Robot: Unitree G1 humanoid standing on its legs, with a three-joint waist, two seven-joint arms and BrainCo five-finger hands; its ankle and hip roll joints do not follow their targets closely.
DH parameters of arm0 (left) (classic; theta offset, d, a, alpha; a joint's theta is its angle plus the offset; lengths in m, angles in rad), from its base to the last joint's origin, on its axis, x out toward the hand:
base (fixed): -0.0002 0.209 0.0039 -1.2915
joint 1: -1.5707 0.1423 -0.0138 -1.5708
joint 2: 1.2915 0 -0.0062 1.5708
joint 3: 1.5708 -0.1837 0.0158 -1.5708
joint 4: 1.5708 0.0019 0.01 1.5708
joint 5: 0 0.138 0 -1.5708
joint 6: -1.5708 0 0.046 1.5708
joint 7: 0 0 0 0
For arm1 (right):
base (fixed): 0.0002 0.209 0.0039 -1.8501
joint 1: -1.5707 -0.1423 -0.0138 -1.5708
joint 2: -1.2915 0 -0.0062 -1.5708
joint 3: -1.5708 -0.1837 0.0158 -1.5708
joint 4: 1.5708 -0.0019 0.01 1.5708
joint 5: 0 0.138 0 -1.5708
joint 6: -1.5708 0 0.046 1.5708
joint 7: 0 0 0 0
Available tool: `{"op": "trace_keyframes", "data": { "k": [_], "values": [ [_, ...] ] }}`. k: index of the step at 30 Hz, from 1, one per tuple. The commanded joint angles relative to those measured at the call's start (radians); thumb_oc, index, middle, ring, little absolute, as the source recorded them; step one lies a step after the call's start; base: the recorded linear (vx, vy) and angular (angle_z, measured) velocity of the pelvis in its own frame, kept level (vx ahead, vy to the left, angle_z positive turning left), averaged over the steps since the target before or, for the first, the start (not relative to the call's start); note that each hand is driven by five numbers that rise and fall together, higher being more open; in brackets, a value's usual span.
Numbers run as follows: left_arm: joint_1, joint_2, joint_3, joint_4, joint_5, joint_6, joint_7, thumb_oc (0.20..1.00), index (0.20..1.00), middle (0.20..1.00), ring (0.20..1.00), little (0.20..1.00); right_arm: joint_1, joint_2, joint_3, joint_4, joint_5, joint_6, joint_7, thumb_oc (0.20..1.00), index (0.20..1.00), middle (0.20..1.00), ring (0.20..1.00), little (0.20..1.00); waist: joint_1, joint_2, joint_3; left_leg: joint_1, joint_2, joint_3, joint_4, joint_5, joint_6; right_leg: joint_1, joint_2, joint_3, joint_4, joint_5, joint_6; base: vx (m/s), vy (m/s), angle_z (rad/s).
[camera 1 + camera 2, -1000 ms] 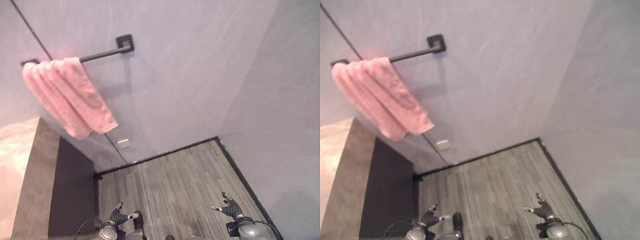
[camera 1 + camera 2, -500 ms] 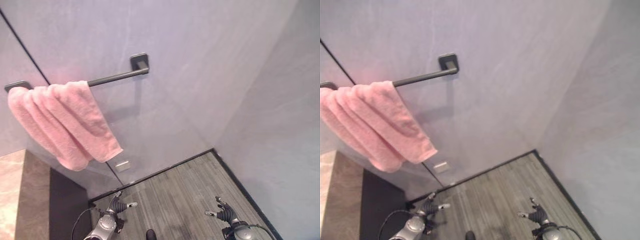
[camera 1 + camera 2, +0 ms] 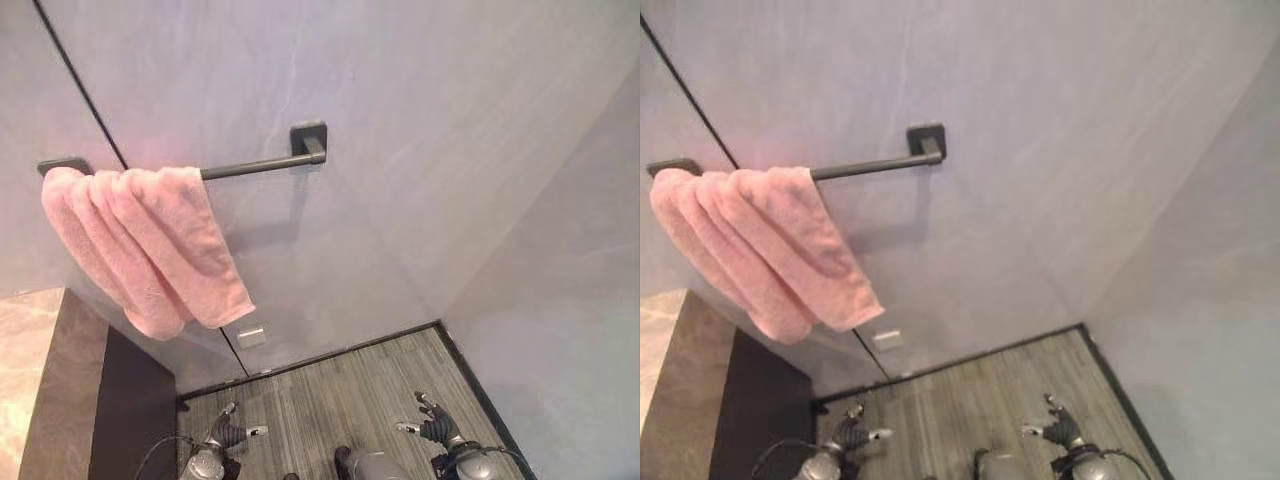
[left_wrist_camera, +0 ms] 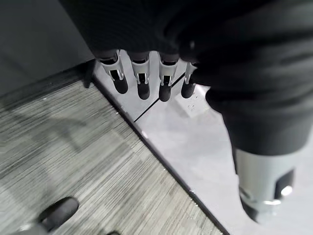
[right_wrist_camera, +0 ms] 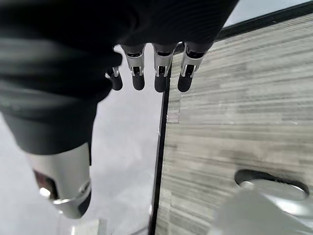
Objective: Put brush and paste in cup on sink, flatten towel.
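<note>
Left hand [image 3: 228, 432] and right hand [image 3: 433, 428] hang empty, fingers relaxed, over striped grey floor [image 3: 330, 400]. Bunched pink towel [image 3: 145, 245] drapes a wall rail [image 3: 255, 166].

Readable text: none that I can make out.
Towel [image 3: 150, 245]: plain pink, no label legible.
Wall plate [image 3: 251, 336]: too small for me to read.

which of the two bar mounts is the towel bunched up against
The dark square mount at the bar's left end; the pink towel hangs against it, while the right-end mount stands clear with bare black bar between.
</note>
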Motion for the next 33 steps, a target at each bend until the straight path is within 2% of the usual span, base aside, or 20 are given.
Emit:
{"op": "trace_keyframes", "data": {
  "k": [1, 5, 6, 7, 8, 9, 10, 11, 12, 13, 14, 15, 16, 18, 22, 24, 26, 30, 33],
  "values": [
    [-0.058, 0.009, 0.033, -0.014, -0.003, -0.031, 0.001, 1.000, 1.000, 1.000, 1.000, 1.000, -0.004, -0.055, -0.010, -0.036, -0.013, -0.033, -0.012, 1.000, 1.000, 1.000, 1.000, 1.000, -0.004, -0.010, -0.017, -0.040, 0.002, 0.030, 0.089, 0.034, -0.068, 0.123, -0.003, 0.053, -0.127, 0.063, 0.051, 0.04, -0.100, 0.10],
    [-0.056, 0.013, 0.032, -0.018, 0.001, -0.029, 0.002, 1.000, 1.000, 1.000, 1.000, 1.000, -0.002, -0.064, -0.009, -0.054, -0.021, -0.034, -0.013, 1.000, 1.000, 1.000, 1.000, 1.000, -0.005, -0.013, -0.014, -0.048, 0.002, 0.014, 0.097, 0.040, -0.079, 0.131, 0.003, 0.055, -0.143, 0.063, 0.041, 0.00, -0.099, 0.13],
    [-0.056, 0.014, 0.031, -0.022, 0.004, -0.029, -0.001, 1.000, 1.000, 1.000, 1.000, 1.000, 0.002, -0.071, -0.012, -0.060, -0.022, -0.035, -0.013, 1.000, 1.000, 1.000, 1.000, 1.000, -0.008, -0.015, -0.010, -0.075, 0.002, 0.011, 0.155, 0.049, -0.088, 0.136, 0.005, 0.058, -0.149, 0.064, 0.035, -0.10, -0.113, 0.27],
    [-0.066, 0.015, 0.027, -0.038, -0.004, -0.028, -0.002, 1.000, 1.000, 1.000, 1.000, 1.000, 0.002, -0.081, -0.022, -0.060, -0.019, -0.034, -0.017, 1.000, 1.000, 1.000, 1.000, 1.000, -0.006, -0.026, 0.028, -0.180, -0.003, 0.007, 0.354, 0.134, -0.147, 0.144, -0.006, 0.038, -0.147, 0.072, 0.018, -0.17, -0.136, 0.36],
    [-0.076, 0.018, 0.024, -0.047, -0.008, -0.027, 0.001, 1.000, 1.000, 1.000, 1.000, 1.000, -0.007, -0.088, -0.023, -0.057, -0.017, -0.034, -0.023, 1.000, 1.000, 1.000, 1.000, 1.000, -0.001, -0.028, 0.047, -0.223, -0.008, -0.020, 0.432, 0.170, -0.183, 0.139, -0.009, 0.033, -0.140, 0.075, 0.011, -0.19, -0.106, 0.46],
    [-0.087, 0.021, 0.024, -0.045, -0.008, -0.025, 0.004, 1.000, 1.000, 1.000, 1.000, 1.000, -0.018, -0.090, -0.015, -0.054, -0.019, -0.033, -0.025, 1.000, 1.000, 1.000, 1.000, 1.000, -0.002, -0.031, 0.051, -0.236, -0.006, -0.032, 0.443, 0.153, -0.181, 0.135, -0.010, 0.034, -0.135, 0.074, 0.010, -0.06, -0.043, 0.61],
    [-0.093, 0.024, 0.025, -0.036, -0.009, -0.025, 0.012, 1.000, 1.000, 1.000, 1.000, 1.000, -0.023, -0.090, -0.006, -0.044, -0.031, -0.030, -0.027, 1.000, 1.000, 1.000, 1.000, 1.000, -0.006, -0.034, 0.048, -0.227, 0.033, -0.016, 0.403, 0.143, -0.167, 0.135, -0.012, 0.034, -0.131, 0.073, 0.012, 0.05, 0.035, 0.45],
    [-0.096, 0.025, 0.023, -0.037, -0.008, -0.025, 0.017, 1.000, 1.000, 1.000, 1.000, 1.000, -0.022, -0.090, 0.001, -0.046, -0.053, -0.029, -0.036, 1.000, 1.000, 1.000, 1.000, 1.000, -0.021, -0.031, 0.037, -0.188, 0.145, 0.046, 0.282, 0.139, -0.160, 0.144, -0.027, 0.025, -0.134, 0.060, 0.025, 0.19, 0.179, 0.08],
    [-0.103, 0.025, 0.022, -0.032, -0.001, -0.026, 0.024, 1.000, 1.000, 1.000, 1.000, 1.000, -0.015, -0.093, -0.007, -0.058, -0.052, -0.029, -0.047, 1.000, 1.000, 1.000, 1.000, 1.000, -0.015, -0.016, 0.011, -0.152, 0.221, 0.036, 0.095, 0.168, -0.161, 0.148, -0.044, 0.032, -0.138, 0.042, 0.043, 0.17, 0.180, -0.06],
    [-0.103, 0.024, 0.021, -0.032, -0.001, -0.026, 0.024, 1.000, 1.000, 1.000, 1.000, 1.000, -0.013, -0.093, -0.007, -0.059, -0.052, -0.029, -0.047, 1.000, 1.000, 1.000, 1.000, 1.000, -0.015, -0.019, 0.013, -0.141, 0.218, 0.038, 0.081, 0.173, -0.161, 0.152, -0.046, 0.032, -0.138, 0.040, 0.043, 0.19, 0.196, 0.09],
    [-0.109, 0.025, 0.017, -0.029, -0.003, -0.028, 0.032, 1.000, 1.000, 1.000, 1.000, 1.000, -0.012, -0.098, -0.013, -0.064, -0.042, -0.032, -0.048, 1.000, 1.000, 1.000, 1.000, 1.000, -0.014, -0.006, 0.007, -0.124, 0.235, -0.004, 0.020, 0.202, -0.167, 0.149, -0.050, 0.037, -0.128, 0.029, 0.051, 0.11, 0.133, 0.17],
    [-0.109, 0.025, 0.013, -0.031, -0.005, -0.029, 0.033, 1.000, 1.000, 1.000, 1.000, 1.000, -0.015, -0.100, -0.015, -0.059, -0.041, -0.032, -0.050, 1.000, 1.000, 1.000, 1.000, 1.000, -0.014, 0.006, 0.004, -0.120, 0.230, -0.055, 0.023, 0.215, -0.170, 0.146, -0.048, 0.047, -0.120, 0.022, 0.055, 0.14, 0.204, 0.09],
    [-0.110, 0.021, 0.012, -0.028, -0.012, -0.028, 0.032, 1.000, 1.000, 1.000, 1.000, 1.000, -0.023, -0.099, -0.015, -0.054, -0.039, -0.031, -0.048, 1.000, 1.000, 1.000, 1.000, 1.000, -0.021, 0.013, -0.003, -0.107, 0.213, -0.069, 0.034, 0.176, -0.172, 0.143, -0.058, 0.060, -0.111, 0.013, 0.061, 0.14, 0.235, -0.12],
    [-0.115, 0.019, 0.001, -0.019, -0.010, -0.028, 0.034, 1.000, 1.000, 1.000, 1.000, 1.000, -0.025, -0.084, -0.024, -0.028, -0.027, -0.024, -0.052, 1.000, 1.000, 1.000, 1.000, 1.000, -0.030, 0.026, -0.021, -0.086, 0.198, -0.038, 0.011, 0.147, -0.169, 0.154, -0.089, 0.066, -0.119, 0.015, 0.077, 0.15, 0.273, -0.41],
    [-0.100, 0.035, -0.019, -0.071, 0.009, -0.040, 0.026, 1.000, 1.000, 1.000, 1.000, 1.000, -0.041, -0.074, -0.042, -0.020, -0.016, -0.018, -0.051, 1.000, 1.000, 1.000, 1.000, 1.000, -0.012, 0.027, -0.018, -0.105, 0.117, -0.018, 0.092, 0.066, -0.133, 0.170, -0.163, 0.108, -0.145, 0.044, 0.116, 0.10, 0.311, -0.32],
    [-0.090, 0.051, -0.017, -0.093, 0.027, -0.041, 0.024, 1.000, 1.000, 1.000, 1.000, 1.000, -0.055, -0.067, -0.040, -0.023, -0.031, -0.015, -0.047, 1.000, 1.000, 1.000, 1.000, 1.000, 0.003, 0.026, -0.015, -0.124, 0.068, -0.013, 0.131, 0.028, -0.105, 0.152, -0.204, 0.118, -0.140, 0.070, 0.139, 0.05, 0.350, -0.39],
    [-0.085, 0.054, -0.011, -0.097, 0.025, -0.042, 0.025, 1.000, 1.000, 1.000, 1.000, 1.000, -0.060, -0.065, -0.039, -0.026, -0.033, -0.017, -0.047, 1.000, 1.000, 1.000, 1.000, 1.000, 0.007, 0.024, -0.016, -0.126, 0.055, -0.012, 0.134, 0.020, -0.095, 0.140, -0.213, 0.125, -0.132, 0.089, 0.145, 0.03, 0.209, -0.12],
    [-0.052, 0.075, 0.010, -0.124, 0.027, -0.050, 0.021, 1.000, 1.000, 1.000, 1.000, 1.000, -0.084, -0.061, -0.034, -0.085, -0.034, -0.025, -0.050, 1.000, 1.000, 1.000, 1.000, 1.000, 0.021, 0.009, 0.001, -0.117, 0.029, 0.007, 0.115, 0.014, -0.073, 0.090, -0.232, 0.128, -0.097, 0.221, 0.166, 0.01, 0.177, -0.09],
    [-0.007, 0.083, 0.019, -0.152, 0.027, -0.049, 0.009, 1.000, 1.000, 1.000, 1.000, 1.000, -0.095, -0.064, -0.039, -0.116, -0.027, -0.031, -0.048, 1.000, 1.000, 1.000, 1.000, 1.000, 0.045, 0.018, 0.010, -0.107, 0.027, 0.004, 0.096, 0.018, -0.065, 0.075, -0.201, 0.056, -0.075, 0.184, 0.151, 0.02, 0.158, -0.08]
  ]
}}
